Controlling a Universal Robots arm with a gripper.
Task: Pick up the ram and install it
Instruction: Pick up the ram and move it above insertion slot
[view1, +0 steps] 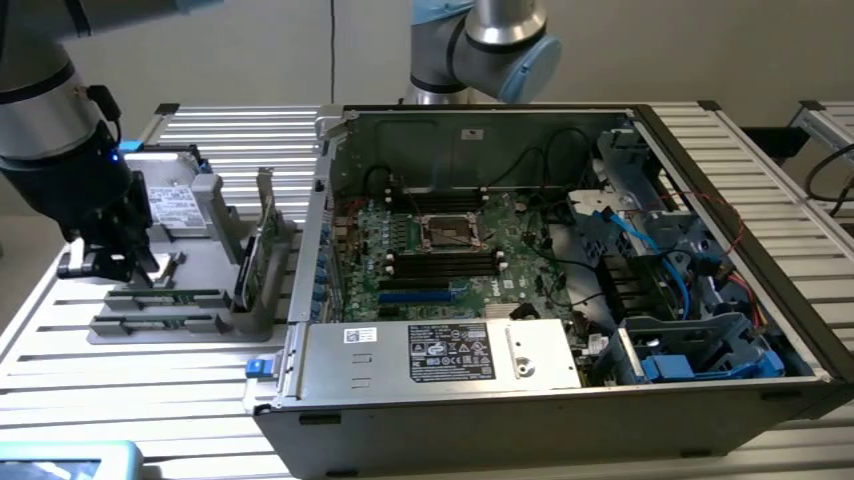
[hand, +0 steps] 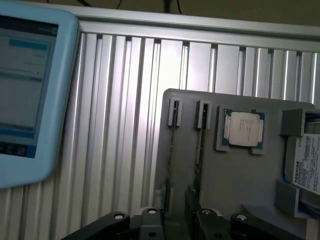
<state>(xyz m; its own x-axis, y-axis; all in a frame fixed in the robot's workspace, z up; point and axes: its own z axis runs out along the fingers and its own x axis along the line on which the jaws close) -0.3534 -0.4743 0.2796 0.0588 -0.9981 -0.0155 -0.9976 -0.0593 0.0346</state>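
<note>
Robotics lab: a slotted aluminium-profile tabletop (view1: 160, 400) carries an opened computer case (view1: 534, 425), a robot arm (view1: 501, 40) and a teach pendant (hand: 30, 90).

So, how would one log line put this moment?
end effector: open, over parts tray | ram: in tray, not held | computer case: open

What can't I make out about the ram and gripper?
- Exterior view: the gripper tips merge with the dark arm; contact with the ram sticks cannot be told.
- Wrist view: the sticks show edge-on, chips hidden; their near ends sit behind the gripper.
- Wrist view: the hard drive is cut by the edge.
- Exterior view: free motherboard slots too small to tell.
</note>
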